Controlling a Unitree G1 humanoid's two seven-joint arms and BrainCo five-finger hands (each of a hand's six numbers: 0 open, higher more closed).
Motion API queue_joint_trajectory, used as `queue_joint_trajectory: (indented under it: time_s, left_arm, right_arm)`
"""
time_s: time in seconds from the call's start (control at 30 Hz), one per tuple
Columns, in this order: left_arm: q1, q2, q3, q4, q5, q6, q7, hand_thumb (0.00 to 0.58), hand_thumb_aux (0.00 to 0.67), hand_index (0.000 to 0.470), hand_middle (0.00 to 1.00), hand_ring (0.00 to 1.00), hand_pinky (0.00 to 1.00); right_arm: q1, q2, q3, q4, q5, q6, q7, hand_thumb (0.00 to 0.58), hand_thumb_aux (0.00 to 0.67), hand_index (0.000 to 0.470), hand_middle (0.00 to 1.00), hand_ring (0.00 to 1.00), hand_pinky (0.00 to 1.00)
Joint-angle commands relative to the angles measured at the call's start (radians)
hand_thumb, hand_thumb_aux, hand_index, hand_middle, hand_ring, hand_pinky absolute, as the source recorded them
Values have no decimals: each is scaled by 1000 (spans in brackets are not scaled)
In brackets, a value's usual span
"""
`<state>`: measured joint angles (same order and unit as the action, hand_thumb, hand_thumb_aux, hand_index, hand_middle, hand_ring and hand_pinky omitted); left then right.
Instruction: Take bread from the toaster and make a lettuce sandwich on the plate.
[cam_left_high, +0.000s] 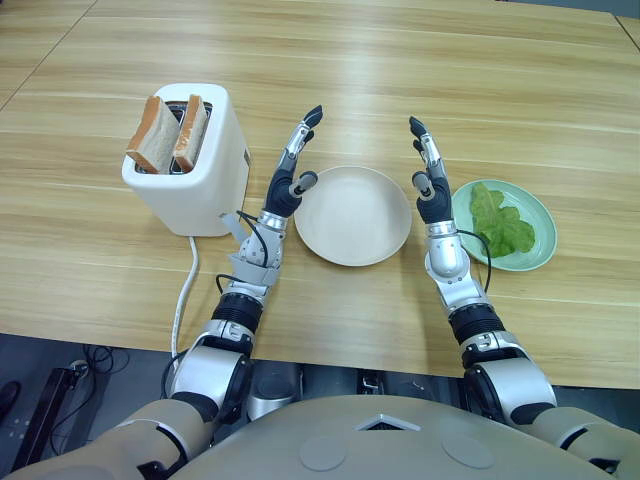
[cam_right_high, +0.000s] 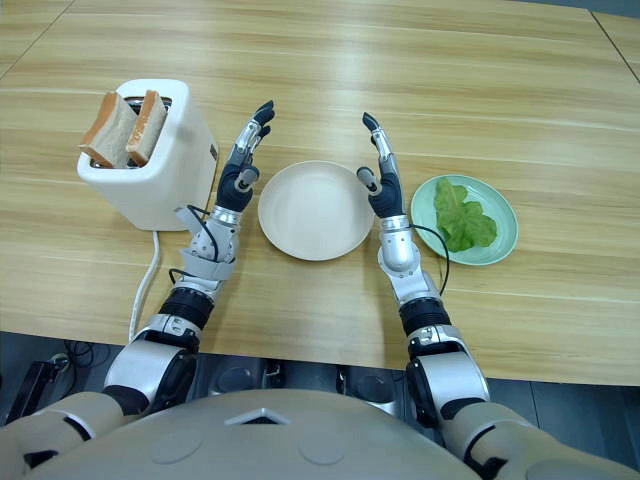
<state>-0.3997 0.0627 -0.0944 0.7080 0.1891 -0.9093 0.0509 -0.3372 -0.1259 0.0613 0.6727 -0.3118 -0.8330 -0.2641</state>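
Beige plate (cam_left_high: 352, 215) lies between left hand (cam_left_high: 291, 175) and right hand (cam_left_high: 428, 172).

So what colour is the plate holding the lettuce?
Pale green plate, under the darker green lettuce; clearest in the left eye view.

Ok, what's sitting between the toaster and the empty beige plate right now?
The left hand, open and upright, with bare table around it. Nothing else lies between the toaster and the plate; both eye views show it.
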Motion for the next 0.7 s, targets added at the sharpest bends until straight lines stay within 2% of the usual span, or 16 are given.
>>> queue_joint_trajectory:
  time_s: [0.03,0.43,0.53,0.63,0.7]
  left_arm:
    - [-5,2,1,23,0,6,-4,0,0,0,0,0,0]
    - [5,-4,4,6,-41,8,-33,0,0,0,0,0,0]
    - [38,-27,2,-94,-237,49,-170,0,0,0,0,0,0]
    - [99,-24,-17,-318,-478,156,-326,0,0,0,0,0,0]
    - [138,2,-17,-491,-572,229,-370,0,0,0,0,0,0]
  right_arm:
    - [-1,-2,3,-4,3,6,5,0,0,0,0,0,0]
    - [5,1,5,-11,2,3,5,0,0,0,0,0,0]
    - [7,2,7,-15,1,1,6,0,0,0,0,0,0]
    - [9,0,7,-18,2,2,5,0,0,0,0,0,0]
    - [11,-1,7,-22,2,4,4,0,0,0,0,0,0]
